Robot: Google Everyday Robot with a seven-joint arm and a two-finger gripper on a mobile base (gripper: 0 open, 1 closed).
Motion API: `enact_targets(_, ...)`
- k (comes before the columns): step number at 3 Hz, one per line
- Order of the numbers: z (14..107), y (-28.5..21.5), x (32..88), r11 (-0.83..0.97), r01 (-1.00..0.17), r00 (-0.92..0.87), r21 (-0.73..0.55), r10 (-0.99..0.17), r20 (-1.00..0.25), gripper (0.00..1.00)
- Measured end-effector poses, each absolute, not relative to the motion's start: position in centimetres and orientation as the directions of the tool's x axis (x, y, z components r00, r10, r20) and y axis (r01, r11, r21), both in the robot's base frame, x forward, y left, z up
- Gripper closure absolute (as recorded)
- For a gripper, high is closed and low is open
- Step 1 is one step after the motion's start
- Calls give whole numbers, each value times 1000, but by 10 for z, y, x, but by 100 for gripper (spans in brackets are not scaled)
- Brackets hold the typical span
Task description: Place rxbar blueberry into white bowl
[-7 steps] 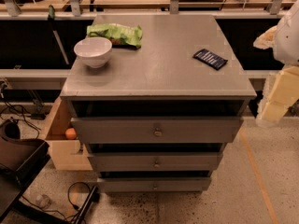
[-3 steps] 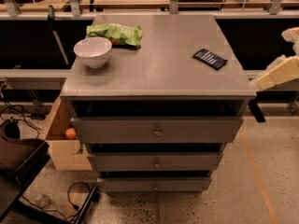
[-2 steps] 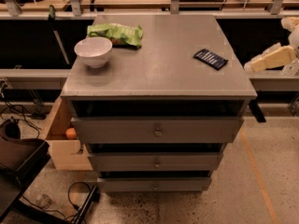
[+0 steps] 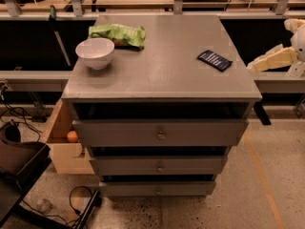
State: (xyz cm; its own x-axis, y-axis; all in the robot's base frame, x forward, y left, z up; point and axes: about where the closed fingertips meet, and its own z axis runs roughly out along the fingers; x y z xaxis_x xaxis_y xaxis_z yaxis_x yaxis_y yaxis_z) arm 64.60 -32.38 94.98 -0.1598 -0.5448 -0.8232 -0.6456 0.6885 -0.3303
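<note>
The gripper [image 4: 265,61] hangs off the right side of the cabinet [image 4: 162,80], well above the height of its top and clear of its edge. It is a pale cream, smooth-shelled wedge pointing leftward towards the top. Whether it is open or closed I cannot tell from here. It holds nothing that I can see.

The rxbar blueberry [image 4: 215,60] lies flat on the cabinet top near the right edge, turned at a slant. It is a thin dark navy rectangle with fine lines of white print. It is near the gripper but not touching it.

The white bowl [image 4: 95,52] stands upright at the far left of the same top, well apart from the bar. It is round, plain and glossy, on a narrow foot. Just behind it, near the back left corner, lies a crinkled green snack bag [image 4: 118,35], shiny and creased.

The top itself is a dull grey, matte and slightly scuffed. Below it are grey drawers [image 4: 159,133] with small round knobs, each pulled out a little.

To the left of the cabinet a light wooden box [image 4: 64,156] sits low, with a small orange ball [image 4: 72,136] in it. The floor [image 4: 248,194] is speckled, and dark cables [image 4: 76,199] trail over it.
</note>
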Motion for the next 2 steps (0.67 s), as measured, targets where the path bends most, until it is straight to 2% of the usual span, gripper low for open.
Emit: enact_targets(2,917,-281,711,685,-708,-172,-172,-404,-898,0)
